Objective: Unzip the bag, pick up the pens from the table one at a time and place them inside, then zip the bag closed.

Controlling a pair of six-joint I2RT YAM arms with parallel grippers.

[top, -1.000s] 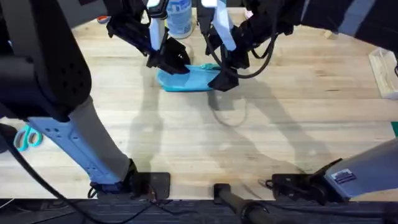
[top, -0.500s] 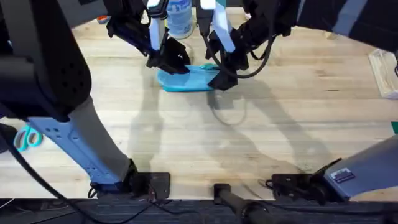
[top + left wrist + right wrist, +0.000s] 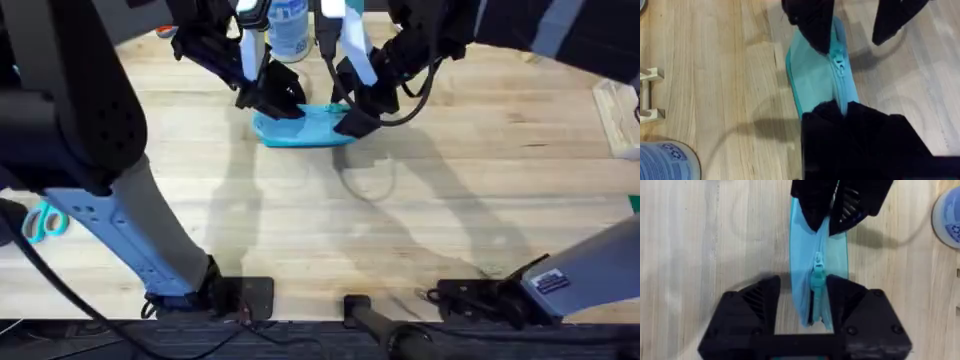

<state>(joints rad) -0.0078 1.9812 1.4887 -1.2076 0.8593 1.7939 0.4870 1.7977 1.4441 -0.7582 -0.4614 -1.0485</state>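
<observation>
The turquoise bag [image 3: 308, 126] is held up over the far middle of the table [image 3: 450, 200]. My left gripper [image 3: 278, 102] is shut on the bag's left end; in its wrist view the black fingers [image 3: 840, 125] pinch the bag [image 3: 812, 75] at the zipper line. At the bag's right end my right gripper [image 3: 354, 120] stands open. Its fingers [image 3: 755, 307] straddle the end of the bag [image 3: 802, 265], with the zipper pull [image 3: 817, 274] lying between them. The zipper looks shut from the pull to the left gripper [image 3: 829, 217]. The pens are out of view.
A blue-and-white cylindrical container [image 3: 290, 25] stands just behind the bag, and also shows in the wrist views [image 3: 665, 160] [image 3: 947, 215]. Teal-handled scissors [image 3: 40, 222] lie at the left edge. A pale box [image 3: 620, 115] sits at the far right. A small wooden rack [image 3: 650, 95] is near the container.
My right gripper has partly closed around the bag's right end. The left gripper and the bag have stayed put.
</observation>
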